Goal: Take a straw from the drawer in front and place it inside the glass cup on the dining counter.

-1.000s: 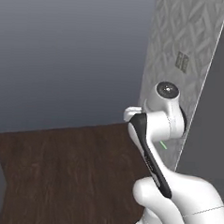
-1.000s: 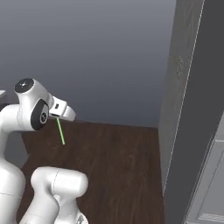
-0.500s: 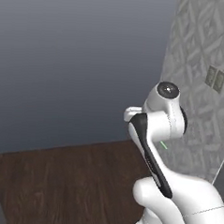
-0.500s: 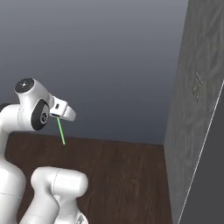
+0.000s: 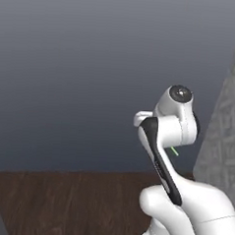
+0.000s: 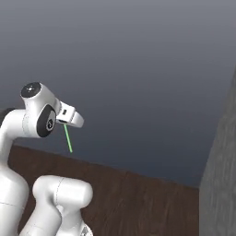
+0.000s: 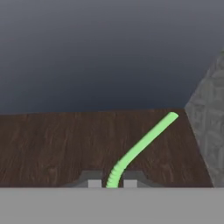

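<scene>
In the left base view the patterned wall [image 5: 226, 136] has slid rightward as the base turns, in the right base view the straw [image 6: 67, 138] hangs from the pincer [image 6: 64, 122], and the hand view shows it clamped shut on the straw, the cup yet to appear.

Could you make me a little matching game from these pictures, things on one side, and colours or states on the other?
Things:
1. straw
2. gripper
3. floor
4. wall panel

Descriptions:
A. dark brown wood planks
B. bright green, sticking out from between the fingers
C. grey and patterned, at the right edge
D. shut on something thin

Pairs: 1-B, 2-D, 3-A, 4-C
</scene>
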